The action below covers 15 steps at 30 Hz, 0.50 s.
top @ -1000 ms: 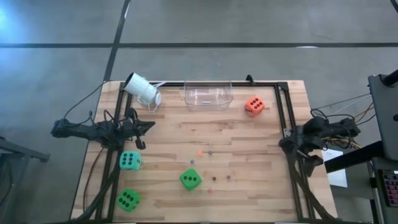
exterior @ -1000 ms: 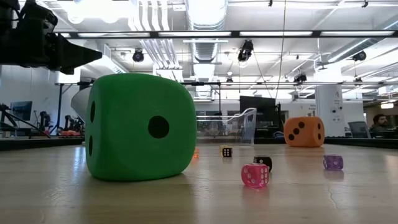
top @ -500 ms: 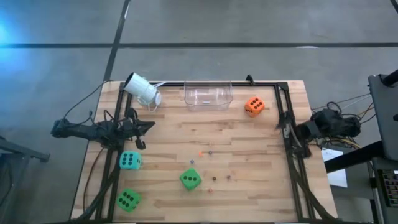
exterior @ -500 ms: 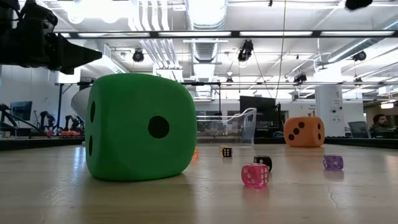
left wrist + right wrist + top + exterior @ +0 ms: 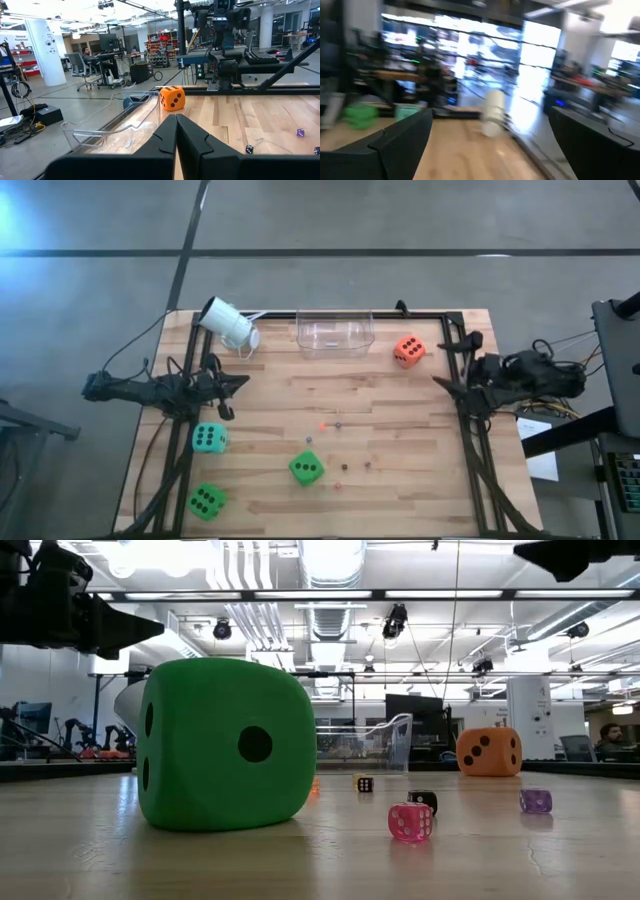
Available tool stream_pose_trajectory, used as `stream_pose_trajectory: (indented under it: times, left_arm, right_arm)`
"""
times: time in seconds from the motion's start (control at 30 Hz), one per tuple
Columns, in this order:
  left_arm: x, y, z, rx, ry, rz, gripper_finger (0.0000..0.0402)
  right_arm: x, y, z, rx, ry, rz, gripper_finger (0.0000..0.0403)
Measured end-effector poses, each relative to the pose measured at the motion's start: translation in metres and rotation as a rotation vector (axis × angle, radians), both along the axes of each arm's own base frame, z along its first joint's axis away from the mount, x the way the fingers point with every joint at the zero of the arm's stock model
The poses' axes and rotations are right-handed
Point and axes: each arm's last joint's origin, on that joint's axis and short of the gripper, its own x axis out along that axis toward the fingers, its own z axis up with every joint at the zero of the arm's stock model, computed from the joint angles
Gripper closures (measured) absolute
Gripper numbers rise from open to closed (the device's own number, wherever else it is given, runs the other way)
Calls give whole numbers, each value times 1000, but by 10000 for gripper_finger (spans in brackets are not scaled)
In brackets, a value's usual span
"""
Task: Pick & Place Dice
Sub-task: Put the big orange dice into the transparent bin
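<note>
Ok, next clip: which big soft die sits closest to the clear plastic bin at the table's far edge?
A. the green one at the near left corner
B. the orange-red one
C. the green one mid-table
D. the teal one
B: in the high view the orange-red soft cube die sits just right of the clear plastic bin, while the teal soft die and both green soft dice lie in the table's near half.

Grey concrete floor point(image 5: 330, 220) surrounds the wooden desk point(image 5: 400, 410). Beyond it, strip lights point(image 5: 400, 595) and ducts point(image 5: 330, 560) cross the ceiling; a person point(image 5: 90, 55) sits, apparently at a workstation.
</note>
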Motion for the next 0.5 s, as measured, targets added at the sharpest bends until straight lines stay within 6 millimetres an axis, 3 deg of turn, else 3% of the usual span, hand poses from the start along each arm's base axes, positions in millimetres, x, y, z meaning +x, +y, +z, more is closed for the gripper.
stream_pose_trajectory:
  times: [0.5]
  left_arm:
    - [0,0,0,0,0,0,391]
  right_arm:
    - [6,0,0,11,35,-62,3]
